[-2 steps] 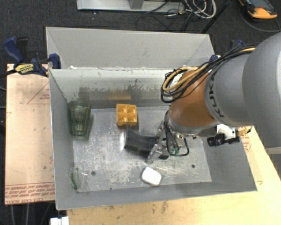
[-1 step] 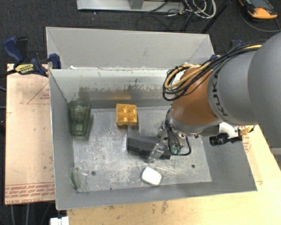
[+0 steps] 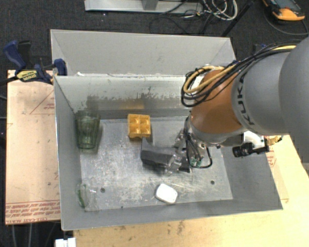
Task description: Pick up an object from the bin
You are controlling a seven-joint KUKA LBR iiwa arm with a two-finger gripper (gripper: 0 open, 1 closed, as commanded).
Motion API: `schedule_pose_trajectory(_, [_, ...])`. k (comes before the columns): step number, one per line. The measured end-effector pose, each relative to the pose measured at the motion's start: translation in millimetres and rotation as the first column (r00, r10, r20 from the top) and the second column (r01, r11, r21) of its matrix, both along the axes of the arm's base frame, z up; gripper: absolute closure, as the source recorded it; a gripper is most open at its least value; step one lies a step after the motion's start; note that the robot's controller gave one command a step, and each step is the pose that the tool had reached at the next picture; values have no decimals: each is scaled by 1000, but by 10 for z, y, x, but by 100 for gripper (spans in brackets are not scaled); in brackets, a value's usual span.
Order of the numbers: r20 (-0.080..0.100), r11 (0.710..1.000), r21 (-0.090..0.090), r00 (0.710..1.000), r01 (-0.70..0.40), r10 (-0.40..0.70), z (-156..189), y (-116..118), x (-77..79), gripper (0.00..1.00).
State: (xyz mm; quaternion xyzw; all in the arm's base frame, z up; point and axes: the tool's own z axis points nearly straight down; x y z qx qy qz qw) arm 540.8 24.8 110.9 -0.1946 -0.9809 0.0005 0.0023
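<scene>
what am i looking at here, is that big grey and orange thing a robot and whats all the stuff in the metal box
Yes, it is a robot arm; the orange part and the cables belong to it. The single camera looks down from above and a little to one side, and the arm comes in from the right of the picture.

The grey metal bin holds a few loose things: a green glass at the left, a yellow studded block near the back wall, a white oval piece at the front, and a small clear green piece in the front left corner.

The arm's grasping tip, the end effector, is low in the bin at the right end of a dark grey block. Whether it grips that block cannot be made out.
</scene>
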Motion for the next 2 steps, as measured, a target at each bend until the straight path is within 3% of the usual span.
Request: schedule_pose_trajectory(2, [1,1000,0,1000,-1,1,161,-1,-5,100])
